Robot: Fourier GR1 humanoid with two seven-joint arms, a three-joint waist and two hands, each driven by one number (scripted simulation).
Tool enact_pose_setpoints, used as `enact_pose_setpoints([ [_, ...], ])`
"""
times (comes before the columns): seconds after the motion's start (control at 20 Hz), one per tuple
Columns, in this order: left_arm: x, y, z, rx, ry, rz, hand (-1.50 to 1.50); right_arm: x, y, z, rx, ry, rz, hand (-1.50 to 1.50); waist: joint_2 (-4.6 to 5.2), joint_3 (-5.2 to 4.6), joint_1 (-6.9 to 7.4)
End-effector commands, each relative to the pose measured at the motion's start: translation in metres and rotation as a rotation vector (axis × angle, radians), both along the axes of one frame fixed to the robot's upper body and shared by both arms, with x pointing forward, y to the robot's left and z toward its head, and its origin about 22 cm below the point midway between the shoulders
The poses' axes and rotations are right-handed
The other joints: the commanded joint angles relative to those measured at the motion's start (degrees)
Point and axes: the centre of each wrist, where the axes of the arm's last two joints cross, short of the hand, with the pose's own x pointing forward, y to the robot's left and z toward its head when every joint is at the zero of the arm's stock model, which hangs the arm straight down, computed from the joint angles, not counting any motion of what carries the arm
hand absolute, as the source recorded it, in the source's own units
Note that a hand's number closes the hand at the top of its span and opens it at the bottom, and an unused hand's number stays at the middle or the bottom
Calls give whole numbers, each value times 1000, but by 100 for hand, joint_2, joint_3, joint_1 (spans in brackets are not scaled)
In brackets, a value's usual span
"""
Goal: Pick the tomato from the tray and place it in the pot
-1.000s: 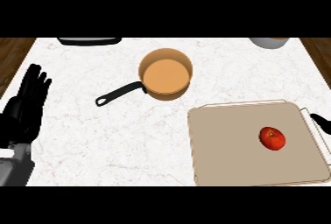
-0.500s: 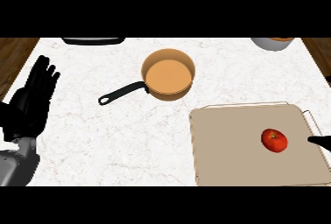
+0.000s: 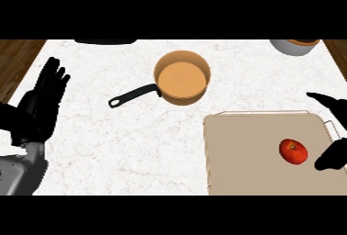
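A red tomato lies on the right part of the beige tray at the counter's lower right. The orange pot, with its black handle pointing down-left, stands up and left of the tray. My right hand comes in from the right edge, open, one dark part just right of the tomato and another reaching above the tray's far right corner; it does not hold the tomato. My left hand rests open at the left edge, fingers up.
A grey bowl sits at the far right corner of the counter. A dark flat object lies at the far edge. Wooden floor shows past the counter's left side.
My right hand has come further in from the right edge and now sits close beside the tomato. The left hand has drifted slightly upward. Tomato and pot have not moved.
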Motion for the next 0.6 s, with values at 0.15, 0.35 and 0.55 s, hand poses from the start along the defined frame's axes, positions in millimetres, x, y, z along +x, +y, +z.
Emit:
enact_pose_setpoints([
  [0.15,-8,-8,-11,11,-14,10,0,33,55,-21,-64,214,-7,-150,-12,15,-65],
  [0.35,-1,23,0,-3,-5,22,0,26,73,-17,-53,231,-35,-150,-28,14,-147],
  [0.55,-8,7,-28,-9,-3,33,0,26,78,-45,-42,239,-38,-150,-24,14,-169],
])
